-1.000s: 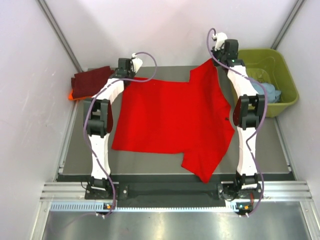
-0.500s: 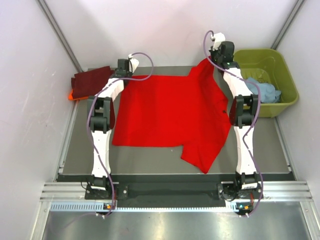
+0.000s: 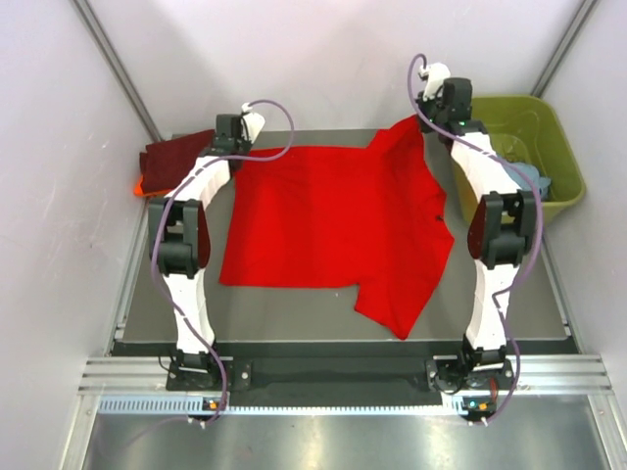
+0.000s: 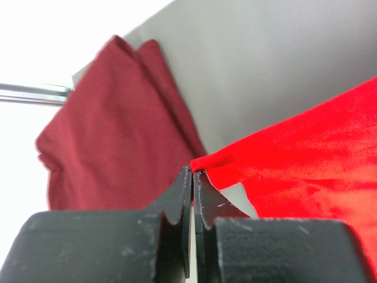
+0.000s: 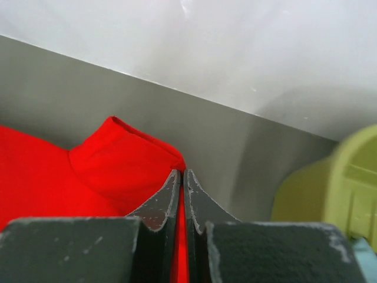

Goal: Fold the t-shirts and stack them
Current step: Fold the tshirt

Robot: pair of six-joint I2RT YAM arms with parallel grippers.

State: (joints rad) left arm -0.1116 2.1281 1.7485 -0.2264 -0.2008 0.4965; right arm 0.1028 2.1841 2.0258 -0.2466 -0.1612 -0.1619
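The bright red t-shirt (image 3: 333, 220) lies spread over the grey table, one sleeve hanging toward the front edge. My left gripper (image 3: 238, 147) is shut on its far left corner (image 4: 203, 160). My right gripper (image 3: 423, 121) is shut on its far right corner (image 5: 171, 154), red cloth showing between the jaws. The dark maroon shirt (image 3: 174, 157) lies folded at the far left, also in the left wrist view (image 4: 112, 124), on top of the orange one (image 3: 142, 186). The light blue shirt (image 3: 524, 181) is in the tub.
The olive-green plastic tub (image 3: 554, 137) stands at the far right, its edge in the right wrist view (image 5: 330, 194). White walls close in the back and sides. The table's front edge (image 3: 343, 345) runs before the arm bases.
Both grippers have lifted the shirt's far edge. The left one moved left toward the maroon shirt, the right one moved slightly up. The cloth lies flatter.
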